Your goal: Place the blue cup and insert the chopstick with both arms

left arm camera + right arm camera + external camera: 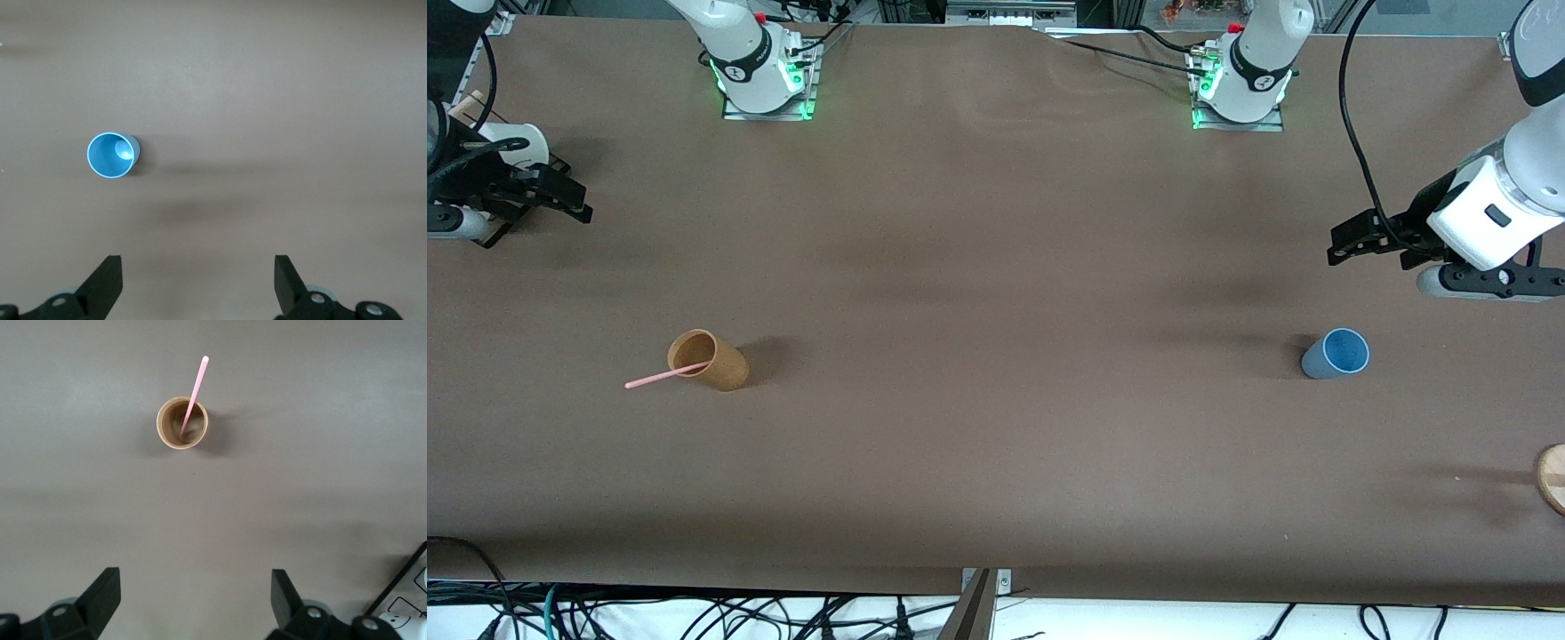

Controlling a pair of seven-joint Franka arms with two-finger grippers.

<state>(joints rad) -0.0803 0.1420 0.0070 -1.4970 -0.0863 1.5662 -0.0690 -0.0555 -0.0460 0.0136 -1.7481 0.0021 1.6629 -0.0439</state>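
Brown worktop (pixel 996 267), blue cup (pixel 1336 354) taken as landmark. Blue cup upright on worktop toward left arm's end, mouth up, brighter blue inside seen in left wrist view (pixel 112 155); nothing in it. Well apart from blue cup, toward right arm's end and at about the same nearness to front camera: tan cup (pixel 710 359), upright, with chopstick (pixel 665 375) standing in it, lower end inside, upper end leaning out over the rim away from blue cup; same pair in right wrist view, tan cup (pixel 182 423), chopstick (pixel 193 397). Left hand (pixel 1343 242) up in the air over bare worktop near blue cup, at left arm's end; fingers (pixel 103 283) spread wide, nothing between them, not touching blue cup. Right hand (pixel 574 200) up over the worktop at right arm's end, well apart from blue cup; fingers (pixel 100 600) likewise spread wide, holding nothing. Round pale wooden piece (pixel 1552 477) at worktop edge, nearer to front camera than blue cup, only partly in view. Both arm bases farther from front camera than blue cup, green lights lit at each. Cables below the worktop's near edge.
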